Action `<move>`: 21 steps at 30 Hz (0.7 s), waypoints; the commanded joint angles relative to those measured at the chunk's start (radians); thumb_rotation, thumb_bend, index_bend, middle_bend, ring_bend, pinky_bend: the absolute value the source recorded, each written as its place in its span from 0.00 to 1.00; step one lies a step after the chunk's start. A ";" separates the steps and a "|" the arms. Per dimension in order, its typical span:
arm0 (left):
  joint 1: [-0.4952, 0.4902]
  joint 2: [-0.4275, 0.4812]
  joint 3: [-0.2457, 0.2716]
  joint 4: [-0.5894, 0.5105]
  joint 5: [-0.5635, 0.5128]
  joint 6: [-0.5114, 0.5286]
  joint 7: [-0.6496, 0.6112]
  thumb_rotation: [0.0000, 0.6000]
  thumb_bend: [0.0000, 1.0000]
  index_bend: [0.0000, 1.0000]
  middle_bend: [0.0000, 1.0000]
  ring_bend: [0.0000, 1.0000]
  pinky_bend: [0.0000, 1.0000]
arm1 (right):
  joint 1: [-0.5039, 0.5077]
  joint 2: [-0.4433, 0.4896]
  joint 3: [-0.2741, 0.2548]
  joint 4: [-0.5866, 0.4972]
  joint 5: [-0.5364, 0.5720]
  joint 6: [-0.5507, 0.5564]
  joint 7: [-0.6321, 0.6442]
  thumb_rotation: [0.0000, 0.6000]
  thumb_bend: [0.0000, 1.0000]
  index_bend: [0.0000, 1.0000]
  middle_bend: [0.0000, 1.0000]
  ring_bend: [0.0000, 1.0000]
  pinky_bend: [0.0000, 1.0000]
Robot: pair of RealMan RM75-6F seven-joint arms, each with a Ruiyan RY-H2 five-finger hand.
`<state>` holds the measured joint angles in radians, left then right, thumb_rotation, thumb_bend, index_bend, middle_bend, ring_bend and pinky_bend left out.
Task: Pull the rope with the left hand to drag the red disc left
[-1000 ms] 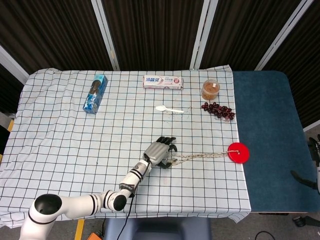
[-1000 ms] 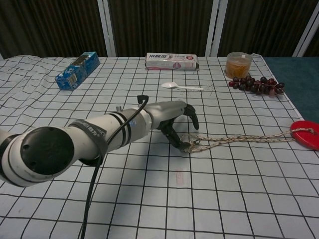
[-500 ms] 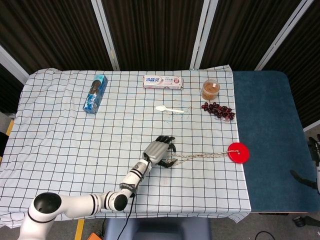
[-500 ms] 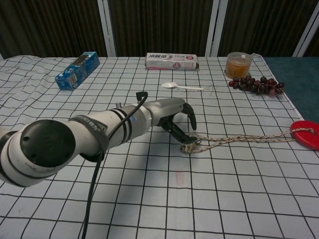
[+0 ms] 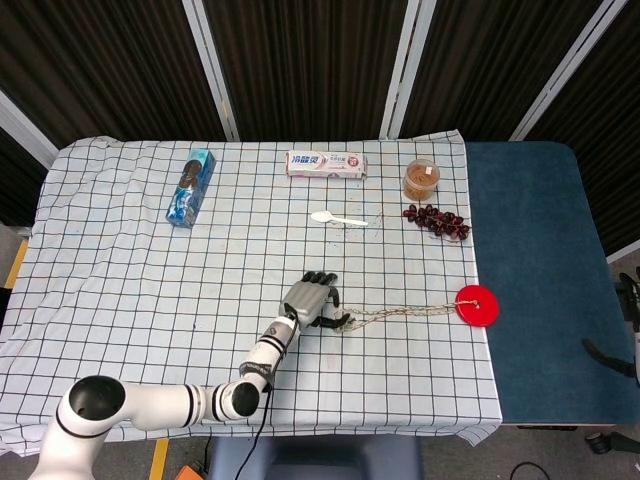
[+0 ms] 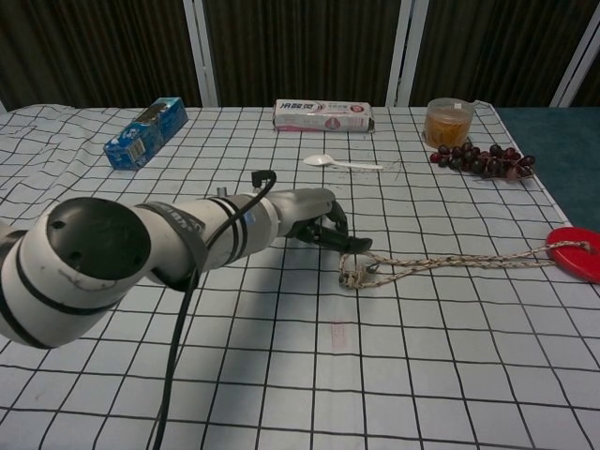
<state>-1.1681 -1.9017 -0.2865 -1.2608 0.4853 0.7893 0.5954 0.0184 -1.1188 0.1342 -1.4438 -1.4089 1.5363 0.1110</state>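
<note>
The red disc (image 5: 477,305) lies at the right edge of the checked cloth; in the chest view the red disc (image 6: 574,253) shows at the right border. A braided rope (image 5: 405,313) runs left from it and ends in a knotted loop. The rope (image 6: 450,262) lies flat on the cloth. My left hand (image 5: 310,300) is just left of the loop, palm down, fingers apart. In the chest view the left hand (image 6: 314,220) stretches a dark fingertip (image 6: 361,247) to just above the loop. Nothing shows it gripping the rope. The right hand is partly in the head view, at its right edge.
Along the back stand a blue box (image 5: 190,187), a toothpaste box (image 5: 326,164) and a cup of amber liquid (image 5: 421,179). Dark grapes (image 5: 437,221) and a white spoon (image 5: 338,218) lie nearer. A bare blue tabletop (image 5: 540,280) lies right of the cloth.
My left hand has drawn back to the left and its fingers have lifted off the rope's end. The rope and the red disc have stayed where they were.
</note>
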 commanded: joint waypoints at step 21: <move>0.014 -0.031 0.014 0.018 0.082 -0.018 -0.108 0.97 0.42 0.56 0.12 0.00 0.07 | -0.004 -0.004 0.007 0.005 0.016 -0.003 -0.006 1.00 0.27 0.00 0.00 0.00 0.00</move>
<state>-1.1572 -1.9271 -0.2663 -1.2489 0.5589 0.7717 0.4992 0.0147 -1.1230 0.1412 -1.4390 -1.3929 1.5330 0.1054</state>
